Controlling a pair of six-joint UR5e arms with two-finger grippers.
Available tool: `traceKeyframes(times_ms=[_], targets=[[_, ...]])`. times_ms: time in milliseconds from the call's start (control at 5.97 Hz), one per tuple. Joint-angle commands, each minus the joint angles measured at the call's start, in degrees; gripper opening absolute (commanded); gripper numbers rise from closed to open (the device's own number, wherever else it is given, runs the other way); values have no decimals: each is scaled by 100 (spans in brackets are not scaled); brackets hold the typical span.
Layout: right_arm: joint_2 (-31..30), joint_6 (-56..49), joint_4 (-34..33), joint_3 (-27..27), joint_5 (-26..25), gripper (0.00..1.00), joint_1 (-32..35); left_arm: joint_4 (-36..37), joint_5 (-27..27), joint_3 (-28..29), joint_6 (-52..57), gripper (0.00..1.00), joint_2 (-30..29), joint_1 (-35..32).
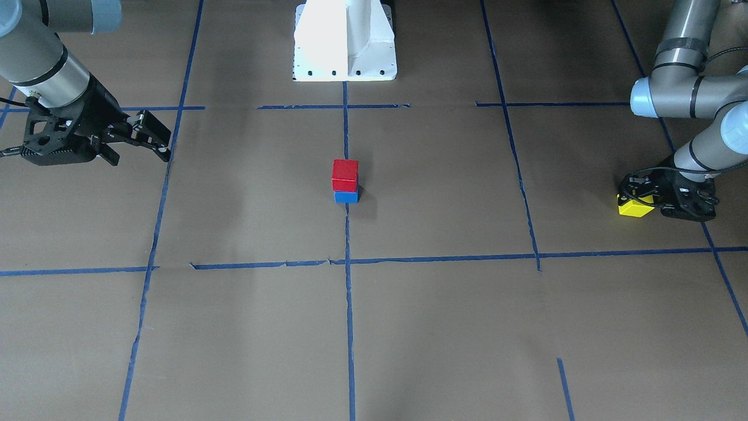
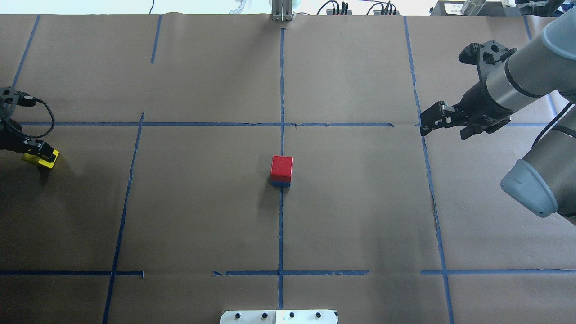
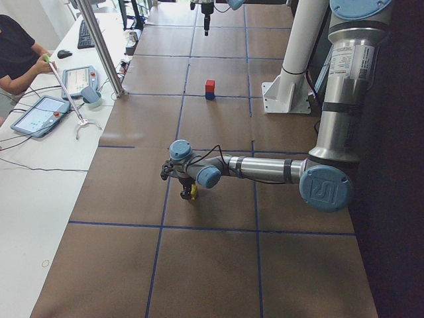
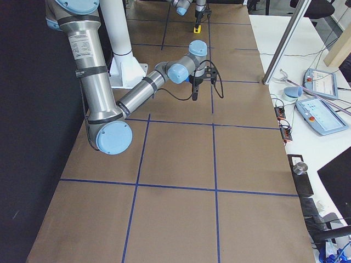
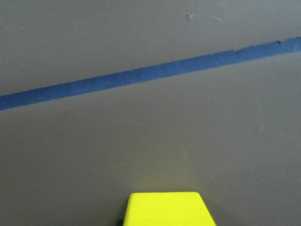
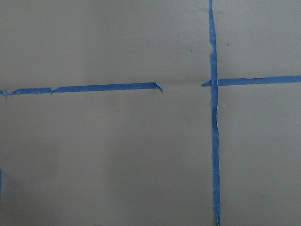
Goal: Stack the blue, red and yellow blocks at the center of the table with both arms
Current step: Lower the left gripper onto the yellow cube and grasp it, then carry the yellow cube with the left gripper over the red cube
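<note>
While the small red cube-shaped block [image 1: 345, 174] sits squarely on the blue cube-shaped block [image 1: 346, 197] at the table's centre, on a strip of blue tape [image 1: 349, 304] across the brown paper-covered table [image 1: 444, 333], the bright yellow cube-shaped block [image 1: 631, 208] is far off toward the robot's left end. The left gripper [image 1: 650, 202] is down at it (whether the fingers clamp it, I cannot tell). The right gripper [image 2: 443, 131] hangs over the table's other end, fingers spread, holding nothing.
</note>
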Motion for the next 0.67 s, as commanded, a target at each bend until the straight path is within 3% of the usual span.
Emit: traceKeyframes(times_ms=[0, 168, 335, 503], targets=[[9, -3, 0, -15, 0, 100, -38, 360, -48, -1063, -128, 5, -31, -23], [9, -29, 0, -24, 0, 100, -47, 1372, -13, -1557, -938, 5, -701, 116], [0, -55, 0, -41, 0, 100, -38, 2270, 13, -2032, -1668, 5, -1369, 735], [-9, -56, 0, -59, 0, 100, -38, 3123, 214, -2045, -2302, 5, -2289, 1394]])
